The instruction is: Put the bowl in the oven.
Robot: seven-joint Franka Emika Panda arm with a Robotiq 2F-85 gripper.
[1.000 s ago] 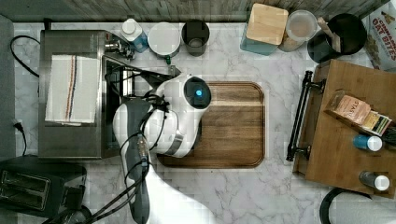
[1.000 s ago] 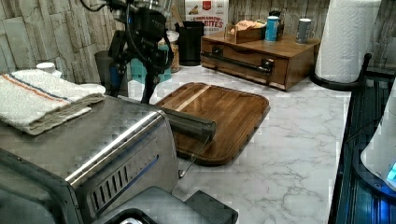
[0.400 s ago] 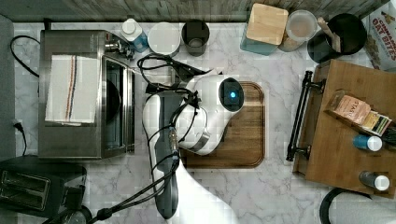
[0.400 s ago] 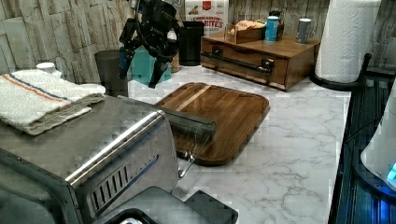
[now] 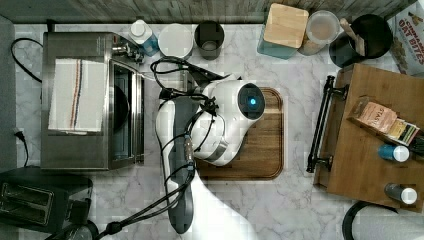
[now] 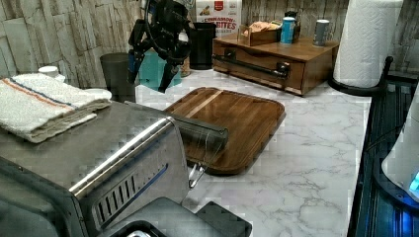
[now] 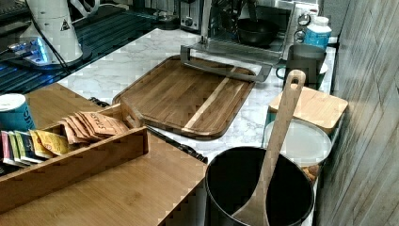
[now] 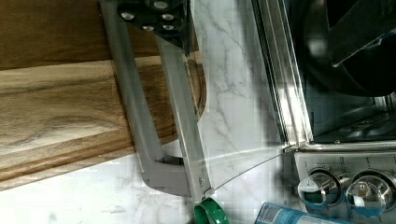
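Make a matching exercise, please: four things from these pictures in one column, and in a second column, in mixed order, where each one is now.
Things:
1. bowl
2. striped towel
3. wooden spoon
4. gripper

Places:
a. on top of the oven
b. raised in the air above the counter, empty
c. inside the oven
d. standing in the black utensil pot

Pairs: 1-c, 2-a, 3-d, 4-b
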